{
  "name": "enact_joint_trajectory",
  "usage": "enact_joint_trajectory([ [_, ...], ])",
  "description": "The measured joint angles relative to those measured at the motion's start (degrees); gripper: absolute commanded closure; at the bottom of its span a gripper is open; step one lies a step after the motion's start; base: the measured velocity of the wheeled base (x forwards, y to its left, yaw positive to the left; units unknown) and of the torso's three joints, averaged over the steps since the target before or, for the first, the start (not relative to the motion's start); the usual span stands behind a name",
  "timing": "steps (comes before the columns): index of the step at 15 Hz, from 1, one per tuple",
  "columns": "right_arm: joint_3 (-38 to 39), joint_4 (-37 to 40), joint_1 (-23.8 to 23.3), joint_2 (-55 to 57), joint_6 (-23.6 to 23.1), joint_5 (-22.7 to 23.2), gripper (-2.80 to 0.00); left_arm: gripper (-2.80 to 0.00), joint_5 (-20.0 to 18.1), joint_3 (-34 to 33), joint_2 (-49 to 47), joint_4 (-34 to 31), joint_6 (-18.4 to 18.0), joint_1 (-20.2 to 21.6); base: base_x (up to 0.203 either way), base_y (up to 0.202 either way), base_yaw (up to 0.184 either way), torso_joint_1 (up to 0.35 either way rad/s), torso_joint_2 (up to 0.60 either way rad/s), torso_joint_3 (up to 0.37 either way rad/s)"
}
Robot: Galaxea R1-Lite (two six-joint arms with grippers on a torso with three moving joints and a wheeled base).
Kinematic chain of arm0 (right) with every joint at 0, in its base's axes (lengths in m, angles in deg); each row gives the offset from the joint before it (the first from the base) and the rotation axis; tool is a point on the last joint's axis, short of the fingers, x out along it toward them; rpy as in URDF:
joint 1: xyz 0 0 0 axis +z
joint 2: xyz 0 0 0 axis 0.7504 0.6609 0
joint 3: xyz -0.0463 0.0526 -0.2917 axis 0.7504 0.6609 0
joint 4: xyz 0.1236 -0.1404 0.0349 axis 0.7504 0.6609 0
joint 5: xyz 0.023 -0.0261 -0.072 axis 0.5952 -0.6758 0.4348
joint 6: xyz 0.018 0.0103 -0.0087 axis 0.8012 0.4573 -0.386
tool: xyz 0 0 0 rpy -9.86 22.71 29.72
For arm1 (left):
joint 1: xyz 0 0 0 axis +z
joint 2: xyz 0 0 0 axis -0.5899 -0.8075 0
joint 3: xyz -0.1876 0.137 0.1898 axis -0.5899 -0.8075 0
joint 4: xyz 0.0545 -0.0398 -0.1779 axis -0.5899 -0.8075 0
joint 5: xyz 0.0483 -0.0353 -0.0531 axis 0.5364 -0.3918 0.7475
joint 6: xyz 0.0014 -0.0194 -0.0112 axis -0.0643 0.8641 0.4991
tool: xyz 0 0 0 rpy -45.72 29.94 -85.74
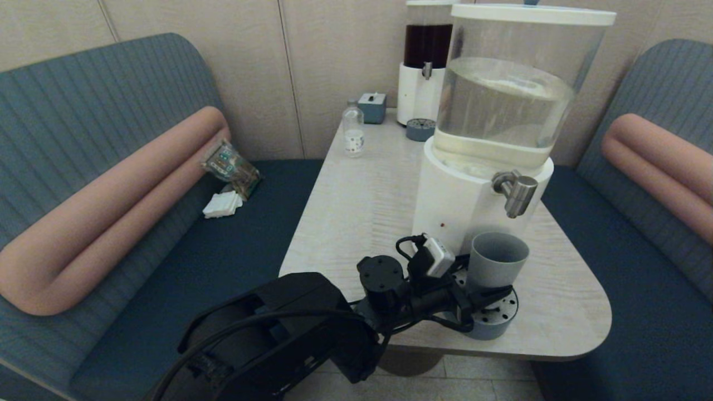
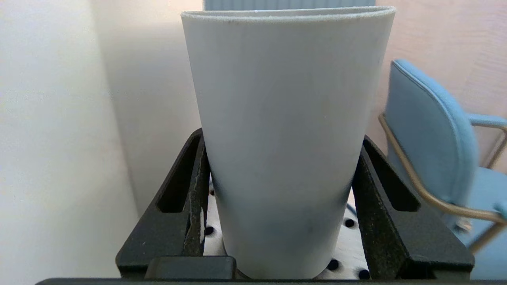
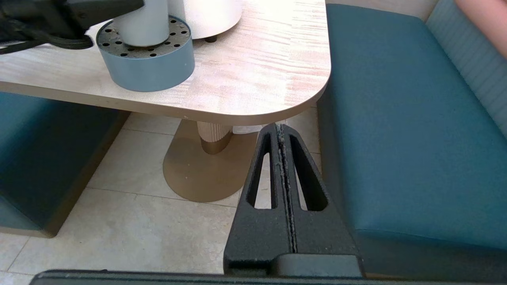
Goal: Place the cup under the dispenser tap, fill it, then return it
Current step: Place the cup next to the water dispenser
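Note:
The grey-blue cup (image 1: pixel 497 260) stands upright on a round perforated drip tray (image 1: pixel 504 320) at the table's front right. It is below the brushed-metal dispenser tap (image 1: pixel 515 192) of the big clear-tank dispenser (image 1: pixel 501 106). My left gripper (image 1: pixel 490 292) reaches in from the left and is shut on the cup (image 2: pixel 283 118) low on its body, with both fingers (image 2: pixel 198 174) against its sides. No liquid shows falling from the tap. My right gripper (image 3: pixel 280 128) is shut on nothing and hangs below the table's front corner, over the floor.
At the back of the table (image 1: pixel 362 206) stand a dark-liquid dispenser (image 1: pixel 426 61), its small drip tray (image 1: pixel 420 129), a blue box (image 1: pixel 372 107) and a small clear bottle (image 1: pixel 353 132). Blue benches flank the table. A snack bag (image 1: pixel 231 167) and white napkins (image 1: pixel 223 205) lie on the left bench.

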Motion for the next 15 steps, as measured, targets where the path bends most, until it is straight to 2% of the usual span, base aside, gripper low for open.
enact_joint_trajectory([
  [4, 0.0, 0.0, 0.0, 0.0, 0.0, 0.0, 0.00, 0.00, 0.1, -7.5, 4.5, 0.0, -0.1, -0.2, 0.000, 0.000, 0.000, 0.000, 0.00, 0.000],
  [9, 0.0, 0.0, 0.0, 0.0, 0.0, 0.0, 0.00, 0.00, 0.1, -20.6, 14.6, 0.1, -0.2, 1.3, 0.000, 0.000, 0.000, 0.000, 0.00, 0.000],
  [12, 0.0, 0.0, 0.0, 0.0, 0.0, 0.0, 0.00, 0.00, 0.1, -27.8, 20.0, 0.1, -0.6, 5.7, 0.000, 0.000, 0.000, 0.000, 0.00, 0.000],
  [15, 0.0, 0.0, 0.0, 0.0, 0.0, 0.0, 0.00, 0.00, -0.1, -30.0, 23.2, 0.1, -0.4, 12.3, 0.000, 0.000, 0.000, 0.000, 0.00, 0.000],
])
